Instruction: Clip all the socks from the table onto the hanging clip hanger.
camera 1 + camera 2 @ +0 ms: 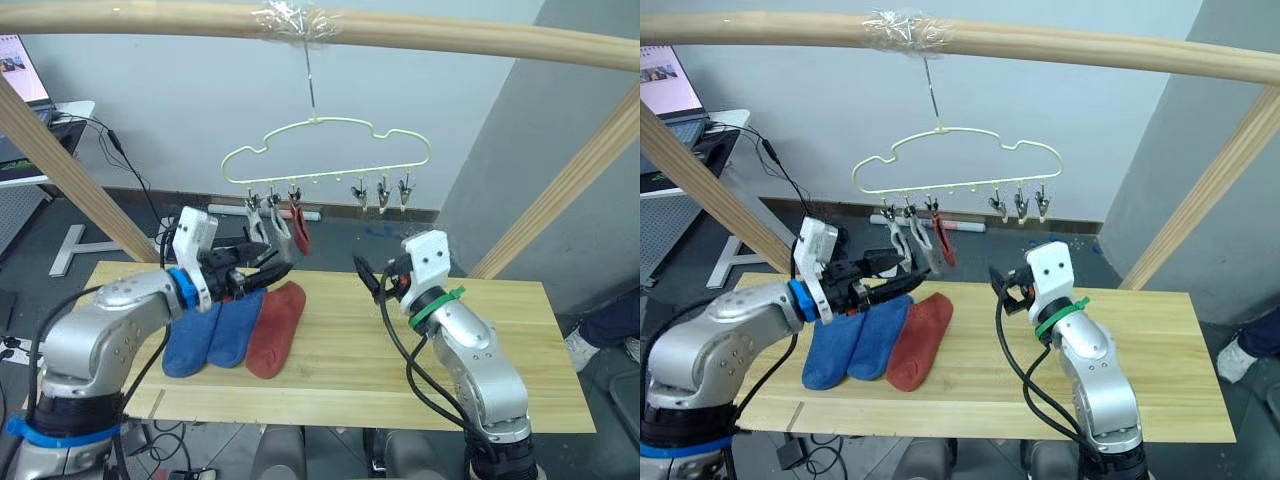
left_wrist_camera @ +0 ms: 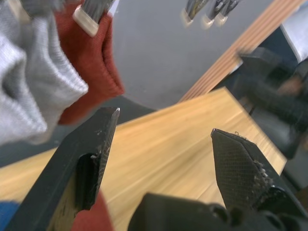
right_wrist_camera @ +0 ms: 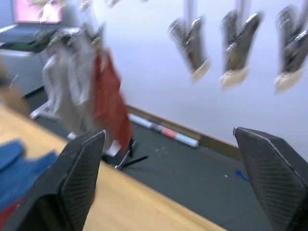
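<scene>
The pale-yellow clip hanger (image 1: pixel 325 150) hangs from the rail above the table's far edge. Its three left clips hold two grey socks (image 1: pixel 268 228) and one rust-red sock (image 1: pixel 299 228); the three right clips (image 1: pixel 382 192) are bare. Two blue socks (image 1: pixel 210 335) and a rust-red sock (image 1: pixel 277 328) lie side by side on the table (image 1: pixel 400 370) at the left. My left gripper (image 1: pixel 265 260) is open just below the hanging socks, above the ones lying flat. Over the table's middle, my right gripper (image 1: pixel 368 278) is open and empty, below the bare clips.
A round wooden rail (image 1: pixel 450 35) spans the top, carried by slanted posts at left (image 1: pixel 60 165) and right (image 1: pixel 580 170). A desk with a laptop (image 1: pixel 20 70) and cables stands far left. A person's shoe (image 1: pixel 580 347) is beside the table's right end.
</scene>
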Robot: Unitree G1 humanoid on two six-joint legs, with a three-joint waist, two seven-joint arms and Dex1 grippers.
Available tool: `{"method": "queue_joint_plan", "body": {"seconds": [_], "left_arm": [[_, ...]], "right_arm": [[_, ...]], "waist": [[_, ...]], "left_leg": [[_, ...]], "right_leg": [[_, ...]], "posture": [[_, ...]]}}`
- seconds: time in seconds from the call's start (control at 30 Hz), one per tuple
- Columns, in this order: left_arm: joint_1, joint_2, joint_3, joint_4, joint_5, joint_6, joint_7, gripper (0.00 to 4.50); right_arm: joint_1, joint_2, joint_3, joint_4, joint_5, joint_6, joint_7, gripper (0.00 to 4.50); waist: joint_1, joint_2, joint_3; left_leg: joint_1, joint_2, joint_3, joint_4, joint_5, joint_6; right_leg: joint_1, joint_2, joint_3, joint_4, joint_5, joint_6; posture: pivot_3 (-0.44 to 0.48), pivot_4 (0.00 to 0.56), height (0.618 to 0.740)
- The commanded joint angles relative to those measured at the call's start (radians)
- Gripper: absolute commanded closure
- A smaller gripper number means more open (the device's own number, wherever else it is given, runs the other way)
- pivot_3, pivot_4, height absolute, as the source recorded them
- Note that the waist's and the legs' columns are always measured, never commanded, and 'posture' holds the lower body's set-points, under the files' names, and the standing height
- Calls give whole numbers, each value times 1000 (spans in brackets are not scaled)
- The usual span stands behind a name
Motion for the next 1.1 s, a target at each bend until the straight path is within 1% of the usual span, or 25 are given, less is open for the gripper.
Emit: {"method": "queue_joint_plan", "body": {"seconds": [0.03,0.13,0.27,0.47,0.53,0.6,0.83,1.1], "left_arm": [[-30,-44,50,34,-34,-124,-92,981],[-45,-57,31,81,35,-266,-153,981],[-60,-75,24,112,48,-328,-173,981],[-98,-106,16,100,26,-323,-162,981],[-107,-115,18,82,8,-308,-150,981],[-109,-118,19,72,4,-303,-139,981],[-94,-129,22,47,5,-304,-118,981],[-114,-139,25,46,-6,-305,-112,981]], "right_arm": [[-80,57,8,-56,-4,57,-86,1268],[-123,63,15,-32,0,58,-132,1268],[-150,53,24,13,13,32,-155,1268],[-213,70,7,115,33,-26,-182,1268],[-225,72,3,141,40,-40,-187,1653],[-233,72,0,160,46,-49,-192,2194],[-252,65,-10,197,62,-65,-192,2194],[-299,91,-46,277,74,-85,-213,2194]], "waist": [[3,0,0],[2,0,0],[-1,0,0],[-3,0,0],[-2,0,0],[-2,0,0],[-1,0,0],[0,0,0]], "left_leg": [[-5,0,-1,1,0,0],[-7,0,-1,1,0,0],[-7,-1,0,1,0,0],[-8,-1,0,1,0,0],[-8,0,-1,1,0,0],[-8,0,0,2,0,0],[-8,0,-1,2,0,0],[-7,0,-1,2,0,0]], "right_leg": [[-4,1,-2,1,0,0],[-5,1,-3,0,0,0],[-5,1,-3,-1,0,0],[-5,1,-5,-1,1,-2],[-5,1,-5,0,1,-2],[-5,1,-5,0,1,-2],[-5,1,-5,1,2,-3],[-5,1,-6,2,2,-3]], "posture": [[198,209,740],[193,209,740],[196,209,740],[212,209,740],[218,209,740],[222,209,740],[232,211,740],[235,210,740]]}}
